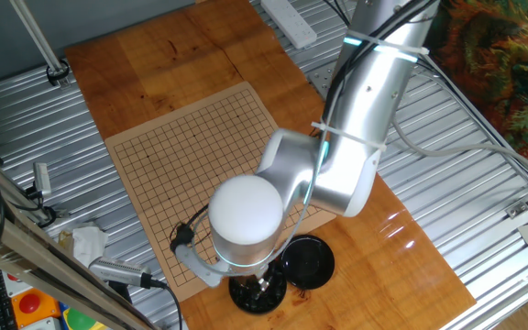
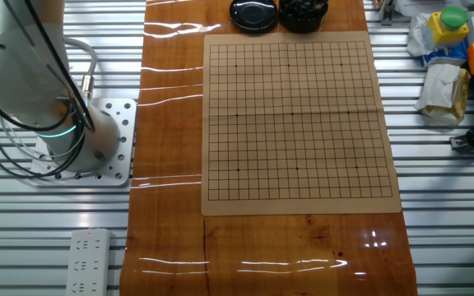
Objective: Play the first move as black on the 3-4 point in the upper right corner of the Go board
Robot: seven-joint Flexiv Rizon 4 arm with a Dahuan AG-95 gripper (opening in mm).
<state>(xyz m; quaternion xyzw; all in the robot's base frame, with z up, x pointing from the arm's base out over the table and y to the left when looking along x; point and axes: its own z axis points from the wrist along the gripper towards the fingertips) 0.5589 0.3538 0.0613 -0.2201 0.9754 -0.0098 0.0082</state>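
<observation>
The board (image 1: 191,156) (image 2: 295,115) lies flat on the wooden tabletop, and no stone shows on its grid. Beyond one short edge stands a round dark bowl (image 1: 255,295) (image 2: 303,13) heaped with black stones (image 2: 304,8). A round black lid (image 1: 308,261) (image 2: 253,14) rests beside it. In one fixed view my arm bends over the board's near end, and its white wrist (image 1: 244,223) covers most of the gripper. The gripper (image 1: 262,288) reaches down into the bowl; how its fingers stand is hidden. In the other fixed view the gripper is out of frame.
The arm's base (image 2: 97,148) is bolted to the slatted metal table beside the wood. A white power strip (image 1: 289,20) (image 2: 85,263) lies nearby. Bags, a yellow box with a green push button and cables crowd the far side by the bowl.
</observation>
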